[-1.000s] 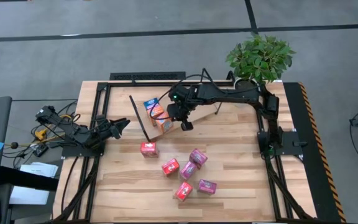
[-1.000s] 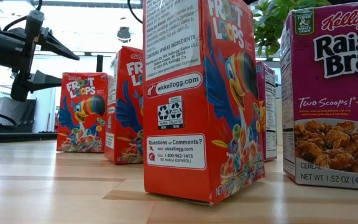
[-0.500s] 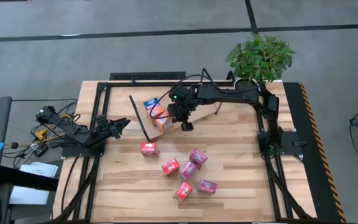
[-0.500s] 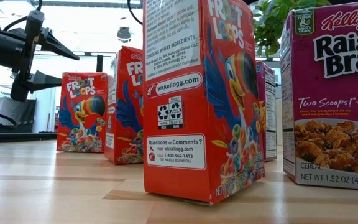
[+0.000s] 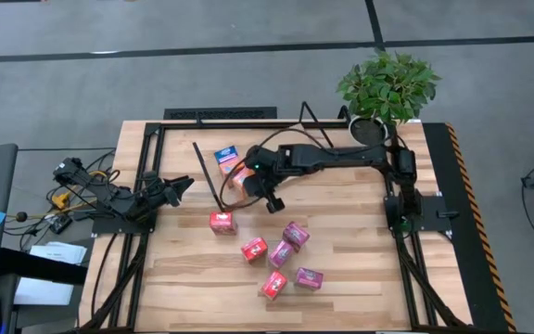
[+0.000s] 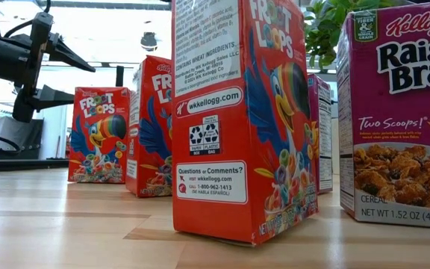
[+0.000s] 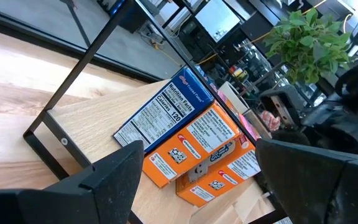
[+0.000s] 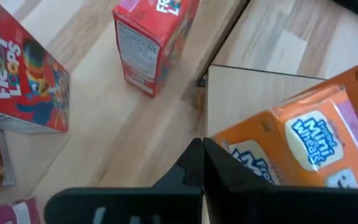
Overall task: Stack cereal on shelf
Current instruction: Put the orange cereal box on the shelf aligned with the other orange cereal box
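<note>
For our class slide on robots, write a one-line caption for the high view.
Right gripper, shut, beside boxes on the shelf; six boxes wait on the table.

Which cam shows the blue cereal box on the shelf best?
Left wrist view: the blue cereal box stands upright on the shelf beside an orange box, its nutrition label readable. High view shows the blue box only as a small patch. Low and right wrist views don't show it.

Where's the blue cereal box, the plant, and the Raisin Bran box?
blue cereal box (image 7: 160,112), left wrist view, on its nutrition-label face.
plant (image 5: 387,85), high view, on its leaves.
Raisin Bran box (image 6: 402,112), low view, on its purple front.
</note>
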`<act>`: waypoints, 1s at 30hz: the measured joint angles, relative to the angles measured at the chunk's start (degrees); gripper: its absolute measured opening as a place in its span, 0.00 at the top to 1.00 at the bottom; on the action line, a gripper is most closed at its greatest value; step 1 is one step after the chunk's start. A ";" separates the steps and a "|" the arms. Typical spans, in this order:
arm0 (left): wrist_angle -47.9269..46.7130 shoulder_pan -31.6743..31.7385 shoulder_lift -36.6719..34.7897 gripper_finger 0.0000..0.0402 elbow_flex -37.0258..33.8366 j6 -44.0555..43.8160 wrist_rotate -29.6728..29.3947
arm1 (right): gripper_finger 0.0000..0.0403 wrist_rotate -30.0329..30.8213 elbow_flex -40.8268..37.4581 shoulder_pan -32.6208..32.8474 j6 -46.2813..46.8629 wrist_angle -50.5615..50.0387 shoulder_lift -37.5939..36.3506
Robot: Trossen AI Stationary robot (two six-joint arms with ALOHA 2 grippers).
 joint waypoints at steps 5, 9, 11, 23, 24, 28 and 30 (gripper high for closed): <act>-0.01 0.01 0.00 0.25 0.00 -0.76 0.00 | 0.97 0.29 0.00 0.21 -0.20 1.87 0.00; 0.00 0.02 0.00 0.25 0.00 -0.87 0.00 | 0.98 4.43 0.00 0.79 -0.71 4.74 0.00; 0.00 0.02 0.00 0.25 0.00 -0.91 0.00 | 0.96 5.42 0.00 0.87 -1.03 5.26 0.00; 0.00 0.00 0.02 0.25 0.00 -1.01 0.00 | 0.97 9.43 0.00 1.05 -1.03 6.86 0.00; 0.00 0.02 0.00 0.25 0.00 -1.01 0.00 | 0.97 9.48 0.00 1.05 -1.01 7.05 0.00; -0.02 0.02 0.00 0.25 0.00 -1.05 0.02 | 0.94 9.52 0.00 1.10 -0.67 7.92 0.00; 0.00 0.02 0.00 0.25 0.00 -1.05 0.01 | 0.92 9.59 0.00 1.10 -0.59 7.85 0.00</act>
